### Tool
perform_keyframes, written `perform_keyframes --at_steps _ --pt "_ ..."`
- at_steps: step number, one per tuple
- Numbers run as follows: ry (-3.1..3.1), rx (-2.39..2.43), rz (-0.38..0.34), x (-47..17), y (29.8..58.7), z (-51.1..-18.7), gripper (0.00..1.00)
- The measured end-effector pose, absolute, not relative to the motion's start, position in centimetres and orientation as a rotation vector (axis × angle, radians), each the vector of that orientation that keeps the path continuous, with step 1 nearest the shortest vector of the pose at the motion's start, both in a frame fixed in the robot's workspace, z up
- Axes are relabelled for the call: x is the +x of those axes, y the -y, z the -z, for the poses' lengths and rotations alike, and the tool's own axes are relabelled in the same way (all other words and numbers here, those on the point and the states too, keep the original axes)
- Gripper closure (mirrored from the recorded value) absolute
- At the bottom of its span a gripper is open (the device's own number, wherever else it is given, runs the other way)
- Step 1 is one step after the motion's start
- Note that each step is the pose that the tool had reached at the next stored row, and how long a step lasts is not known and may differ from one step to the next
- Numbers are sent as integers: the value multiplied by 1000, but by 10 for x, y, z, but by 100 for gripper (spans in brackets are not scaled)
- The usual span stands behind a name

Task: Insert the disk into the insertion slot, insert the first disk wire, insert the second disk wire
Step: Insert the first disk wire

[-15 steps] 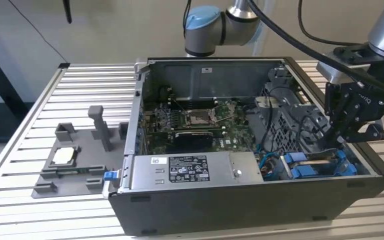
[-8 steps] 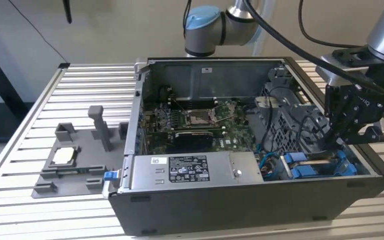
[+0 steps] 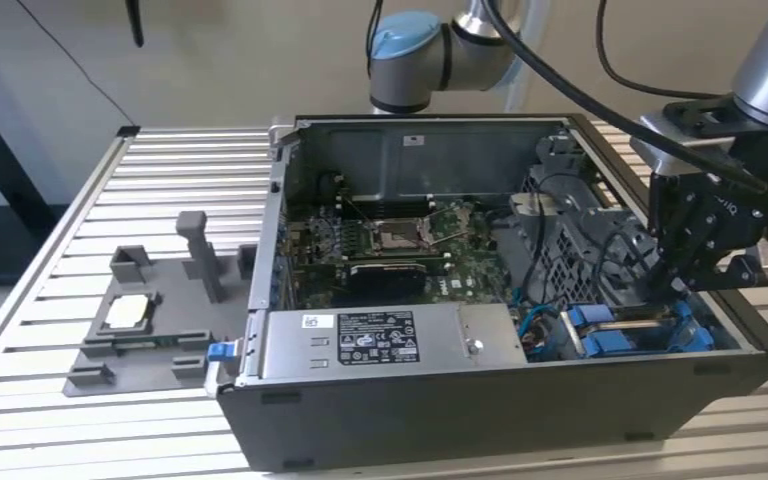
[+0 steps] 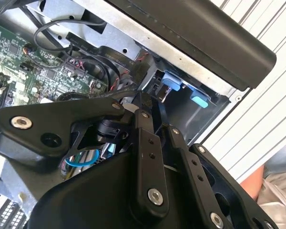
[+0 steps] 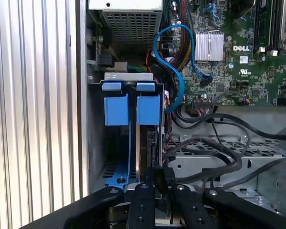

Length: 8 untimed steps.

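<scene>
Disk (image 5: 150,138) is seated edge-on in insertion slot (image 5: 94,143), w/ blue tabs (image 5: 148,108) at one end. At the opposite end, wire plug (image 5: 158,172) is pinched by gripper (image 5: 157,187), prob. so it can be pushed into disk.

Can make out a printed label (image 3: 377,338) on the grey power supply box (image 3: 484,335), print too fine to read. Also find white lettering (image 5: 243,47) on the green motherboard (image 5: 229,28) in the first wrist view.

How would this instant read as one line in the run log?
gripper: low over insertion slot | disk: standing on edge in slot | nearest: black cables beside disk
</scene>
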<state>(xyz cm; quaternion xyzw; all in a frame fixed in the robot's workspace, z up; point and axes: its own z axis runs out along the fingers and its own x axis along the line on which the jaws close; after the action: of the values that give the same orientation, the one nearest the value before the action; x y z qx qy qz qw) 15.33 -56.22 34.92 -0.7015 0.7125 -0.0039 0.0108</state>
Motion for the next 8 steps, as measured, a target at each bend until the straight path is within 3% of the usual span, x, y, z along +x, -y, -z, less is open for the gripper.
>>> perform_keyframes --at_steps 8 --pt "-2247 -2164 13 153 563 -344 81"
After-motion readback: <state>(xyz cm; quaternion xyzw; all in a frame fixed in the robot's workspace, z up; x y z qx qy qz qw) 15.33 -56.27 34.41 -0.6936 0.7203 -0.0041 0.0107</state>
